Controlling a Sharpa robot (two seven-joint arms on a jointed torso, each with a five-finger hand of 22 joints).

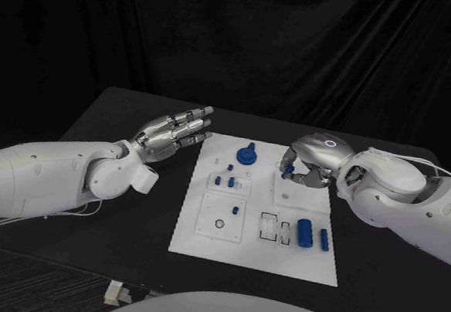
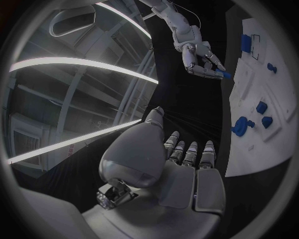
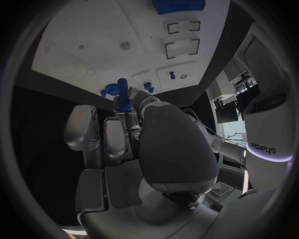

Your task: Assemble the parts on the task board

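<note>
The white task board [image 1: 247,248] lies mid-table. My right hand [image 1: 310,167] hovers over its far right corner, fingers curled, pinching a short blue peg [image 3: 124,95]; that peg [image 2: 224,75] also shows at its fingertips in the left wrist view. My left hand [image 1: 178,134] is open, fingers stretched out flat, above the table just left of the board's far left corner. A blue knobbed part [image 1: 246,155] stands at the board's far edge. Small blue pegs [image 1: 224,180] stand in front of it, and two blue cylinders [image 1: 304,233] lie at the near right.
The black table [image 1: 114,235] has free room on both sides of the board [image 2: 249,149]. Two empty rectangular slots [image 1: 270,227] sit beside the cylinders. A blue block [image 3: 177,6] lies on the board [image 3: 93,30] in the right wrist view. Dark curtains hang behind.
</note>
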